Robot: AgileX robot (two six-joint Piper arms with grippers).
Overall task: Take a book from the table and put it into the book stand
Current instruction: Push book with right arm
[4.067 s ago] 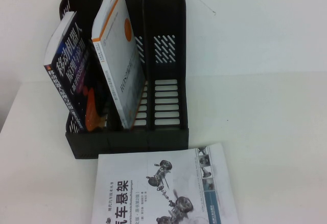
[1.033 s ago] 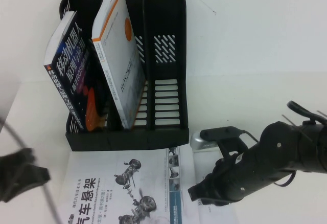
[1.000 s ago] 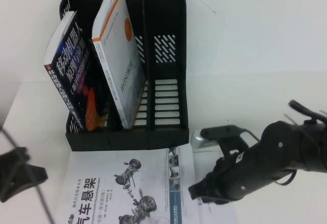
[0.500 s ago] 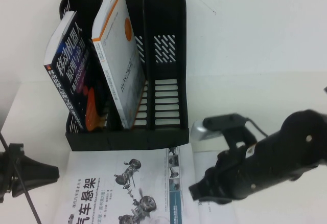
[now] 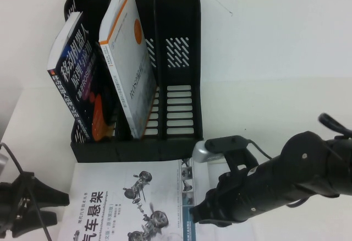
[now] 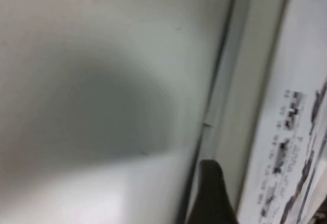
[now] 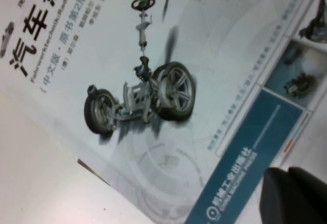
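Beside your left gripper, just off its spread, empty fingers, the book lies flat on another book, cover up. Your right gripper hangs low over the book's far edge; its fingers are shut on nothing. Beyond both grippers, the book stand touches the book's top edge, its compartment nearest your right gripper vacant.

Black arms; silver wrist camera; dark cables.
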